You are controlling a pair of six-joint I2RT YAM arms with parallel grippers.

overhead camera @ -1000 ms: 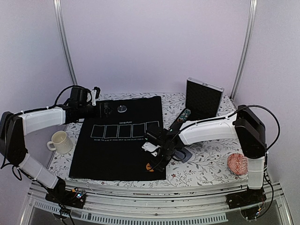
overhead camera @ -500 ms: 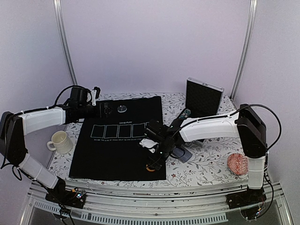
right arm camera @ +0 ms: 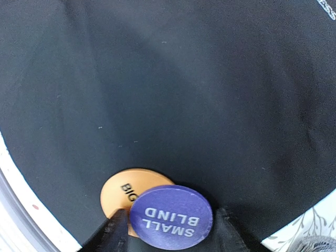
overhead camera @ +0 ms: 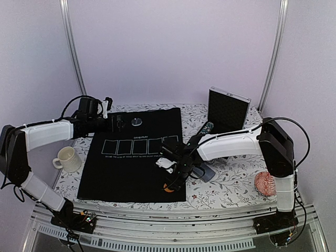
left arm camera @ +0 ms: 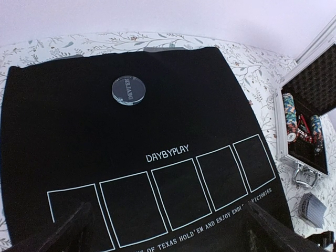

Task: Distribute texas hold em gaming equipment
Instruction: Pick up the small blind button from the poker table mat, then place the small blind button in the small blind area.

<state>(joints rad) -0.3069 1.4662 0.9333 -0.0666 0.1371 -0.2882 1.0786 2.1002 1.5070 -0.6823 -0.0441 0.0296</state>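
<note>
The right hand [right arm camera: 169, 226] hangs low over the near right corner of the black mat [overhead camera: 131, 157], and its 2 fingers sit against either side of a purple disc [right arm camera: 171, 215] marked SMALL BLIND, so it looks pinched there with the hand about half closed. That disc overlaps the edge of an orange disc [right arm camera: 128, 193] lying flat on the mat just in from the near edge. The left hand [left arm camera: 168, 231] is stretched out over the far left part of the mat with its fingers spread wide and nothing between them. Beyond it a silver disc [left arm camera: 129, 90] rests flat on the mat, past the row of 5 printed card boxes. Off the mat's right edge, an open case [left arm camera: 307, 131] holds rows of poker chips [left arm camera: 292, 118], and a deck of blue-grey-backed cards [left arm camera: 313, 206] lies on the floral table [overhead camera: 231, 184] nearer than the case. A cream mug [overhead camera: 66, 159] stands on the table left of the mat.
</note>
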